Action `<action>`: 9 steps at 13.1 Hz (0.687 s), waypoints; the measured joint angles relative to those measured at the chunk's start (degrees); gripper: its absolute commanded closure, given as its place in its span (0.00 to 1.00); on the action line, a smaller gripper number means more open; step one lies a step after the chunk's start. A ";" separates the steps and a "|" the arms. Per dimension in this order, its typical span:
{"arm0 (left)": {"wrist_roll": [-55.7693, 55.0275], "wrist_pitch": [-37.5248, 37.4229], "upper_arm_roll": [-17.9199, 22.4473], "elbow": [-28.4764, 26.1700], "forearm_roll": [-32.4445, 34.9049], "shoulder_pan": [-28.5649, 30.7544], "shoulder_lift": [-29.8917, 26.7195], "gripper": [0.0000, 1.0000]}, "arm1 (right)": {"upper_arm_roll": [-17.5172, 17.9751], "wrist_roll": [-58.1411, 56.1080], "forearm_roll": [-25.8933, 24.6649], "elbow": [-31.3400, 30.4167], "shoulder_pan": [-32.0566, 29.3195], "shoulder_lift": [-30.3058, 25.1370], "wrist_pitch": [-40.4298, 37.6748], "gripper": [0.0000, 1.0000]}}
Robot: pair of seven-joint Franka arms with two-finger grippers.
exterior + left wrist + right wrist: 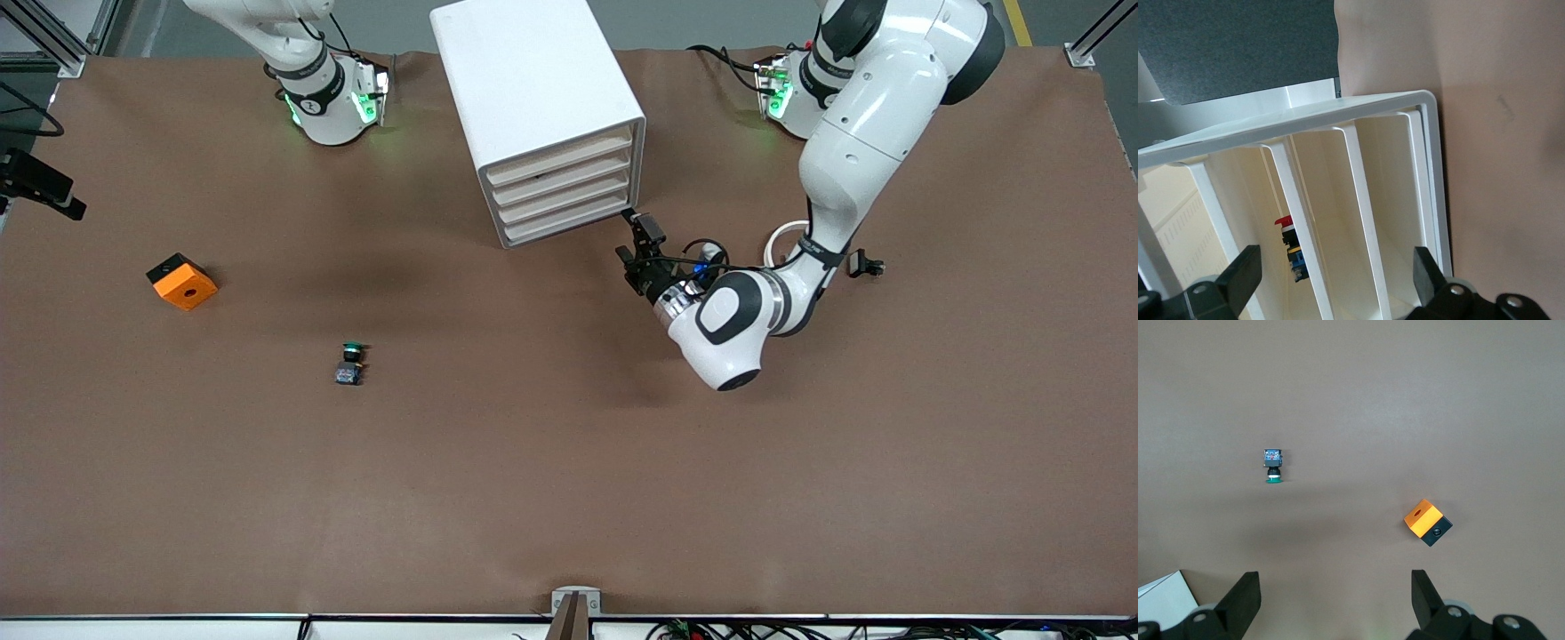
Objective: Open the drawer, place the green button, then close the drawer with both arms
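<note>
1. One white cabinet (538, 107) stands on the brown table (569, 498) between the two arm bases; it serves as the landmark here.
2. The cabinet holds four drawers stacked one above another, all pushed in with their cream fronts flush; the lowest drawer (564, 222) is the one nearest the left gripper.
3. One left gripper (637, 242) sits low in front of the cabinet, at the corner of the drawer fronts toward the left arm's end. Its two fingers (1239, 275) are spread wide and grip nothing.
4. The left wrist view looks into the cabinet's front, and one small red-capped part (1289, 241) shows inside it.
5. One button (350, 364) with a green cap lies on the table, nearer to the front camera than the cabinet and toward the right arm's end, well apart from it.
6. One orange cube (181, 281) with a black face lies farther still from the cabinet toward that same end, apart from the button.
7. One right gripper (1335, 600) is at the left edge of the front view; its wrist camera looks down from high over the table at the button (1273, 465) and the cube (1428, 522). Its two fingers (1238, 600) stand wide apart, empty.
8. A corner of the cabinet (1161, 597) shows beside the right gripper's finger.
</note>
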 measured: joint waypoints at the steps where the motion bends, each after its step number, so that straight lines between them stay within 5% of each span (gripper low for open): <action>1: -0.29 0.00 0.00 0.01 -0.05 -0.45 0.35 0.00 | 0.00 0.00 0.00 0.00 0.00 0.00 0.00 0.00; 4: -1.13 0.06 0.00 0.03 -0.05 -0.80 2.56 0.00 | 0.00 0.00 0.00 0.00 0.00 0.00 0.00 0.00; 7: -1.15 0.06 -0.05 0.06 -0.12 -2.15 3.84 0.16 | 0.01 0.00 0.00 0.00 0.00 0.00 0.00 0.00; 9: -1.28 0.06 -0.08 0.05 -0.85 -3.76 4.01 0.17 | 0.02 0.00 0.00 0.00 0.00 0.00 0.01 0.00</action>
